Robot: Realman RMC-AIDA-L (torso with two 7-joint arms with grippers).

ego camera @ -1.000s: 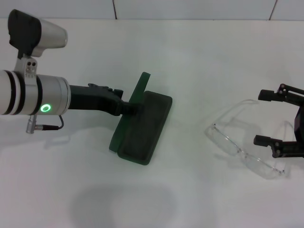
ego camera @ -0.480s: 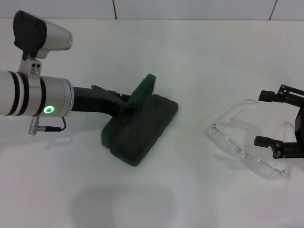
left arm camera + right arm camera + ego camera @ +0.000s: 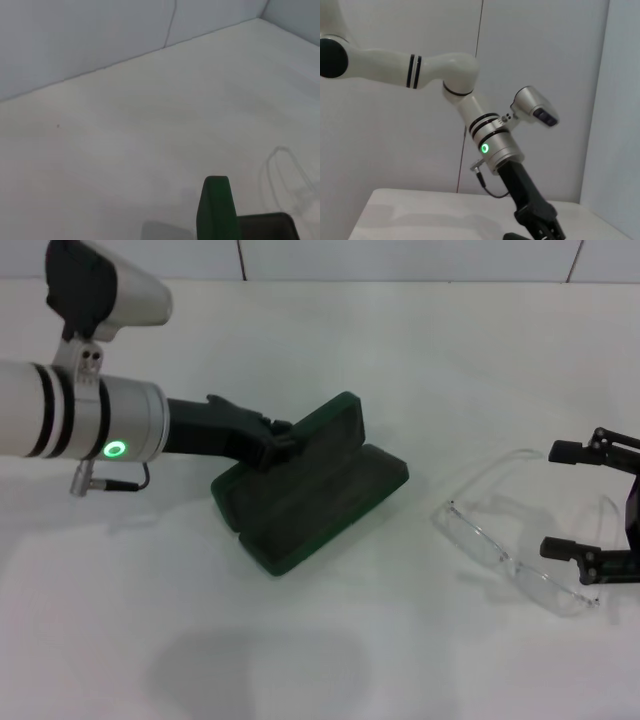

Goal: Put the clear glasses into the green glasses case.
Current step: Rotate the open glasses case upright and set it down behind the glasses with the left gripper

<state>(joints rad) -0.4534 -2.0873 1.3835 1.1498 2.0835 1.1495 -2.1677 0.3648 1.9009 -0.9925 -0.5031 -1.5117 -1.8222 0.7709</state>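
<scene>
The left gripper (image 3: 283, 438) pinches the raised lid of the green glasses case (image 3: 310, 485), fingertips partly hidden. On the white table (image 3: 420, 360), the clear glasses (image 3: 515, 545) lie mostly left of the right gripper (image 3: 585, 505)'s spread, half cut-off fingers.

White-and-black robot arms with dark grippers

The left arm (image 3: 70, 420) is a glossy white and silver cylinder with three black bands, a glowing green ring light (image 3: 117, 449), a small metal plug with a thin black cable (image 3: 110, 485) looping under it, and a silver camera housing with a black cap (image 3: 105, 290) fixed on a bracket with two screws. It ends in a matte black angular left gripper (image 3: 272, 440). The right gripper (image 3: 590, 510) is a black frame with two slim black fingers (image 3: 565, 451). The right wrist view shows the left arm's white jointed links and black bands.
</scene>
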